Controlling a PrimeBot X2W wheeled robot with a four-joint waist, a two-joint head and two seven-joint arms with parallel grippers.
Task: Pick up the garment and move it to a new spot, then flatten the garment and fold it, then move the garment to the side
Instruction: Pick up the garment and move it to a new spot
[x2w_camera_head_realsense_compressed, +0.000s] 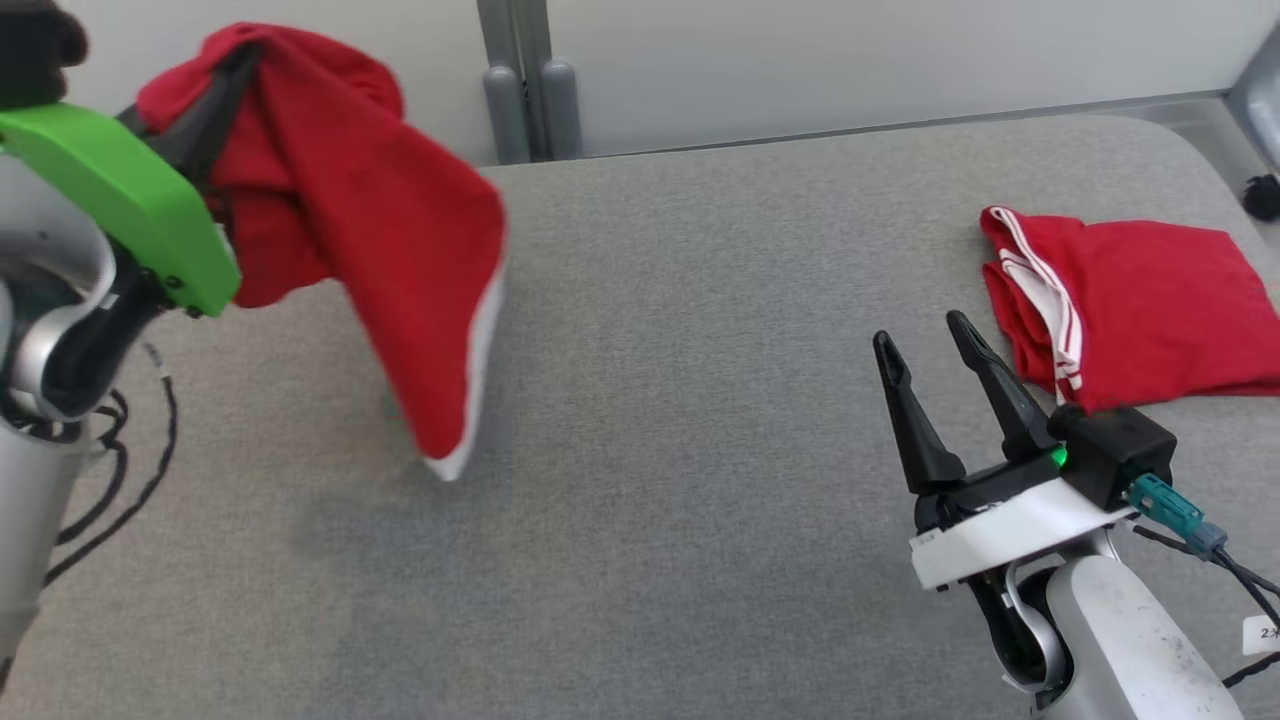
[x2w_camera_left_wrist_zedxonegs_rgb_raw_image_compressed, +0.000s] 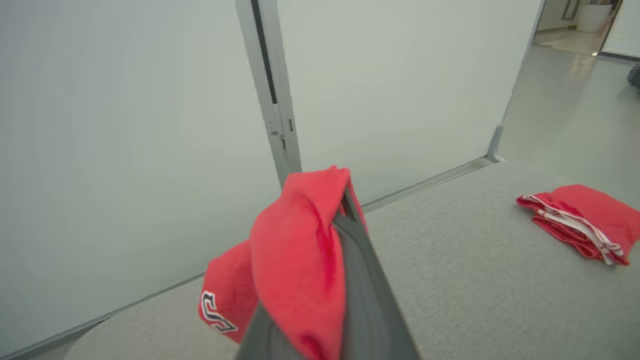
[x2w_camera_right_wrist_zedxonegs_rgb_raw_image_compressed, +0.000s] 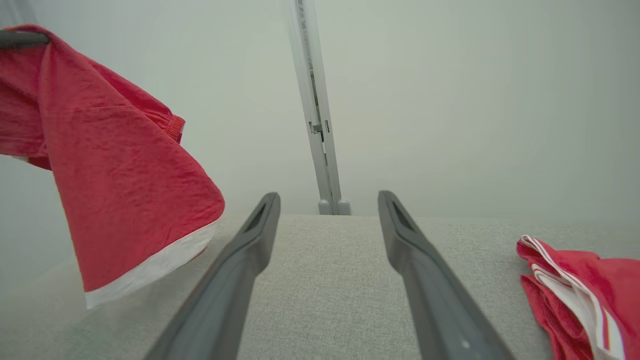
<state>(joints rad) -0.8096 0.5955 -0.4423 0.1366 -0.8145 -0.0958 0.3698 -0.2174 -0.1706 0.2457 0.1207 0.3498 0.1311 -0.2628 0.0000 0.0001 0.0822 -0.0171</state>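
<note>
A red garment (x2w_camera_head_realsense_compressed: 370, 230) with a white hem hangs in the air above the left part of the grey table (x2w_camera_head_realsense_compressed: 700, 400). My left gripper (x2w_camera_head_realsense_compressed: 240, 70) is shut on the garment's top, its dark fingers wrapped in the cloth (x2w_camera_left_wrist_zedxonegs_rgb_raw_image_compressed: 295, 260). In the right wrist view the garment (x2w_camera_right_wrist_zedxonegs_rgb_raw_image_compressed: 115, 175) droops at the left, its hem just above the table. My right gripper (x2w_camera_head_realsense_compressed: 925, 335) stands open low over the right side of the table, nothing between its fingers (x2w_camera_right_wrist_zedxonegs_rgb_raw_image_compressed: 250, 250).
A second red garment (x2w_camera_head_realsense_compressed: 1130, 300) with white stripes lies folded at the table's right edge, close beside my right gripper; it also shows as the folded garment (x2w_camera_left_wrist_zedxonegs_rgb_raw_image_compressed: 580, 220) (x2w_camera_right_wrist_zedxonegs_rgb_raw_image_compressed: 580, 290). A pale wall with a grey post (x2w_camera_head_realsense_compressed: 525, 90) runs behind the table.
</note>
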